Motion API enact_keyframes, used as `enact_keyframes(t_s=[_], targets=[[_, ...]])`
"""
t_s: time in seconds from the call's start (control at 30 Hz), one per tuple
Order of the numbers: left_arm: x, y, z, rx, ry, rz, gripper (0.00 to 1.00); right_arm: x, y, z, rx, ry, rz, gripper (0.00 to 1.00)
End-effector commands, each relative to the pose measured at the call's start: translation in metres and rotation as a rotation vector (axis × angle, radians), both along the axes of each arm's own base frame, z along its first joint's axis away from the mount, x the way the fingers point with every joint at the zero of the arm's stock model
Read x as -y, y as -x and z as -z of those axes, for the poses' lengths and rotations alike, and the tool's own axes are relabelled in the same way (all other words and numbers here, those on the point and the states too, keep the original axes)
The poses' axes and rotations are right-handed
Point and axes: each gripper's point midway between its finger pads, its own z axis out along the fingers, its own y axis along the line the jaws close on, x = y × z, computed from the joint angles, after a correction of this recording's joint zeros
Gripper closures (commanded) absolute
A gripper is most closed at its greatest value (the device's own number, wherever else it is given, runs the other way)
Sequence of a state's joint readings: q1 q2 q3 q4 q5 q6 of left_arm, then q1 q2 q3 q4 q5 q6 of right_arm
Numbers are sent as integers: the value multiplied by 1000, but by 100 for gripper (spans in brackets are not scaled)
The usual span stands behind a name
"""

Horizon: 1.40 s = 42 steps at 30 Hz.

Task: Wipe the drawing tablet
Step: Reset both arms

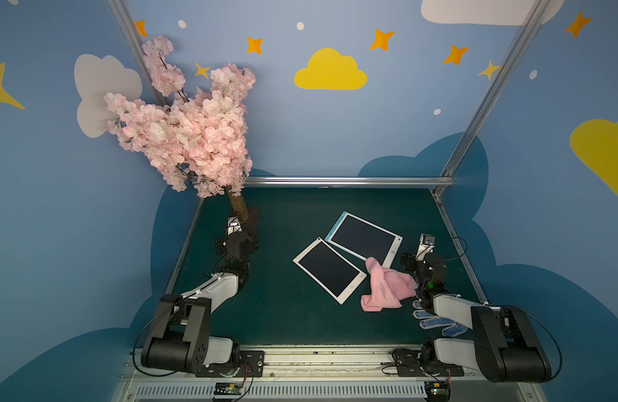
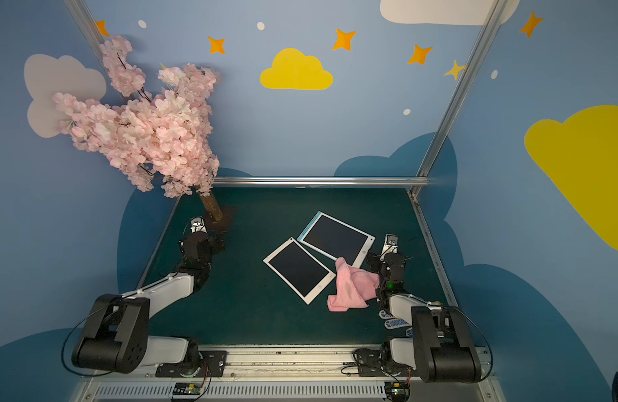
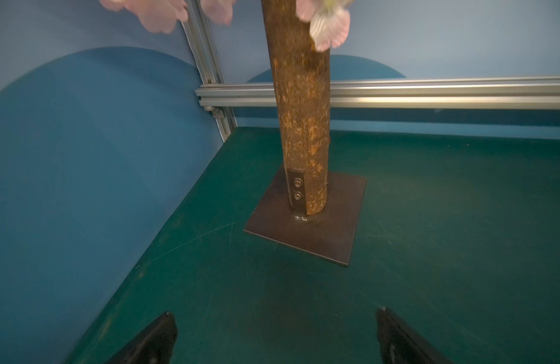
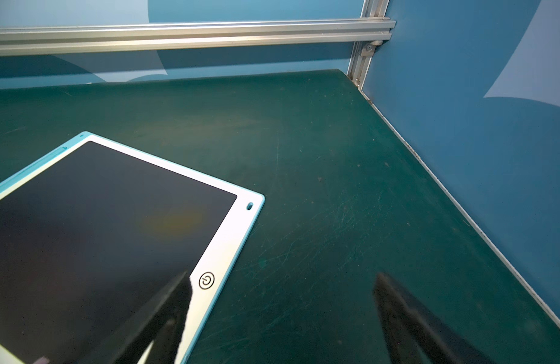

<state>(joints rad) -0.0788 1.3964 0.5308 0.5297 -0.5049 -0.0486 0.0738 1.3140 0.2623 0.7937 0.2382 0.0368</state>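
Note:
Two drawing tablets with dark screens lie side by side on the green table in both top views. One has a blue edge (image 1: 365,238) (image 2: 336,238); the other is all white (image 1: 330,269) (image 2: 300,269). A crumpled pink cloth (image 1: 387,287) (image 2: 352,287) lies to their right, one tip resting on the blue-edged tablet's near edge. My right gripper (image 1: 422,261) (image 4: 282,274) hangs open just right of the cloth, holding nothing, one finger over the blue-edged tablet (image 4: 115,220) near its power button. My left gripper (image 1: 237,242) (image 3: 275,312) stands open and empty at the far left, facing the tree trunk.
An artificial pink blossom tree (image 1: 182,132) rises from a brown trunk (image 3: 300,110) bolted to a dark base plate (image 3: 307,227) at the back left corner. A white and blue dotted glove (image 1: 436,322) lies under my right arm. Aluminium rails (image 4: 190,33) border the table.

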Motion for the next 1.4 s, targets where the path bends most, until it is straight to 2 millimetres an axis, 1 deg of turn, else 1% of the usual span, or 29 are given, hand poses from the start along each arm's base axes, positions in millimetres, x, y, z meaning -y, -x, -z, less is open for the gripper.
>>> enact_keyframes(t_s=[0.0, 0.03, 0.1, 0.17, 0.27, 0.33, 0.43, 0.53, 0.6, 0.67, 0.77, 0.9, 0.97, 1.03, 1.07, 1.13, 1.2, 1.23, 1.37], targets=[[-1, -12, -16, 70, 26, 45, 0, 1, -12, -11, 72, -28, 3, 7], [-2, -13, -17, 79, 33, 55, 0, 1, -15, -10, 79, -32, -1, 7], [-3, -13, -18, 85, 42, 64, 0, -1, -17, 3, 74, -30, -15, 7], [-2, -11, -19, 97, 43, 75, 0, 0, -21, 3, 115, -34, -23, 7], [2, -2, -17, 100, 52, 89, 0, 0, -22, 6, 79, -41, -22, 7], [4, 4, -15, 102, 60, 100, 0, 1, -22, 6, 86, -43, -18, 7], [5, 13, -6, 86, 68, 102, 0, 3, -21, 4, 108, -33, 2, 7], [-3, 21, 8, 57, 70, 55, 0, 5, -20, 4, 116, -30, 12, 7], [0, 20, 19, 42, 81, 82, 0, 5, -20, 4, 113, -32, 16, 7], [7, 15, 20, 53, 74, 132, 0, 5, -21, 4, 110, -27, 18, 7], [11, 11, 21, 39, 94, 141, 0, 5, -22, 4, 104, -23, 21, 7], [24, 19, 30, 104, 91, 210, 0, 4, -24, 5, 93, -20, 16, 7], [28, 23, 40, 132, 82, 235, 0, 4, -24, 5, 94, -20, 18, 7], [28, 20, 34, 208, 54, 243, 0, 4, -24, 5, 93, -20, 17, 7], [28, 19, 31, 209, 55, 241, 0, 4, -24, 5, 94, -20, 18, 7], [24, 17, 36, 141, 84, 206, 0, 3, -24, 5, 94, -19, 16, 7], [15, 8, 43, 86, 119, 172, 0, 4, -25, 5, 87, -18, 17, 7], [15, 3, 46, 64, 139, 179, 0, 3, -26, 5, 84, -17, 17, 7], [15, 3, 45, 88, 124, 184, 0, -1, -32, 8, 51, -7, -4, 7]])
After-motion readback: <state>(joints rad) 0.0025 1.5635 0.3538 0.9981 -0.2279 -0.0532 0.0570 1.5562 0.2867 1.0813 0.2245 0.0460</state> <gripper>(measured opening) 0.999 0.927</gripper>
